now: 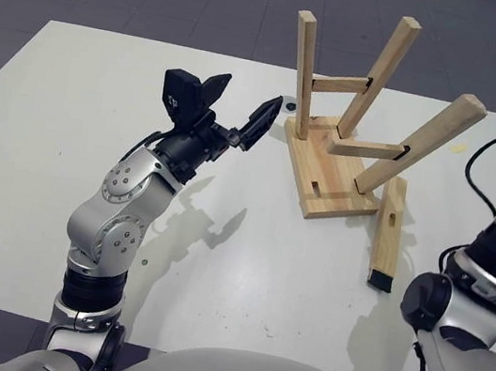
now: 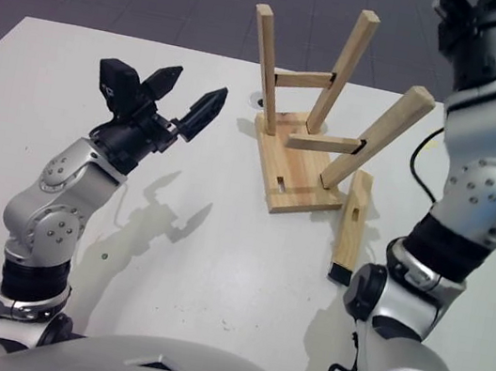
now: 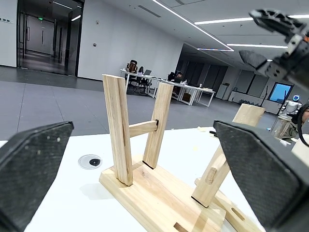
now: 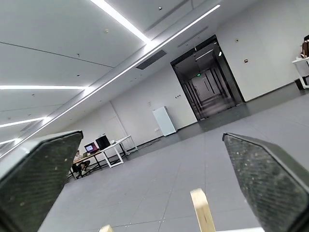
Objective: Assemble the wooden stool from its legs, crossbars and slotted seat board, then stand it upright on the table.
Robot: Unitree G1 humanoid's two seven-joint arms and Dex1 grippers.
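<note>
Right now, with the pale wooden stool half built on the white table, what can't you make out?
Black right gripper: cut off by the eye views' top edge, so where it hovers is unclear.
Loose black-tipped wooden leg: in the left wrist view, partly cut off by the bottom edge.
Leg joints in the pale slotted seat board: too small to tell if fully seated.

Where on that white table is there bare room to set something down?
The left side of the table, beyond the left hand, is bare, as is the near strip before the seat board. Crowded at the far right: that board, its standing legs, and the loose leg beside it.
</note>
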